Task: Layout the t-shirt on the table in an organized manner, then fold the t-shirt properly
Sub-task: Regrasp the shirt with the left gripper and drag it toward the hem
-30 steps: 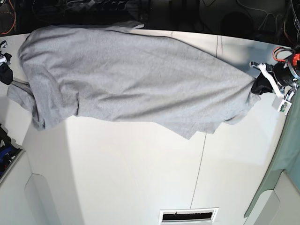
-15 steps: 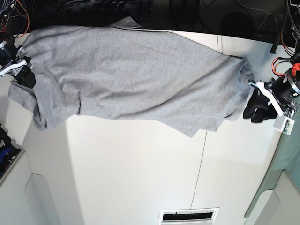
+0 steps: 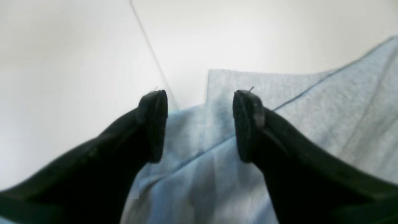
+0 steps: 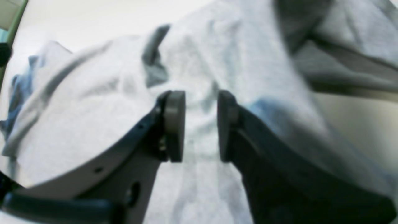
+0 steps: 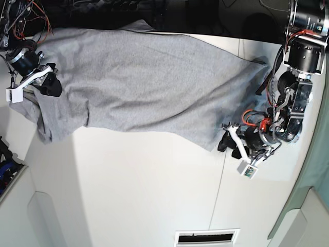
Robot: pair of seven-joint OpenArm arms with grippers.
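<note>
Left gripper (image 5: pixel 224 141) moved to t-shirt (image 5: pixel 144 82) corner; cloth between spread fingers (image 3: pixel 154 124).

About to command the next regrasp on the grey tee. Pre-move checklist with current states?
1. Left end effector open: ok, a clear gap shows between its black fingers.
2. Left end effector over the light heather-grey cotton t-shirt: ok, a fabric corner lies below the gap, not clamped.
3. Right end effector free of cloth: cannot tell, its pads stand apart but fabric fills the gap.
4. T-shirt laid flat: not ok, folds bunch at the end by the right arm and an edge runs off the far side of the white flat table.
5. Black lettering facing up: cannot tell, none is visible.
6. Table in front of the shirt unobstructed: ok.
</note>
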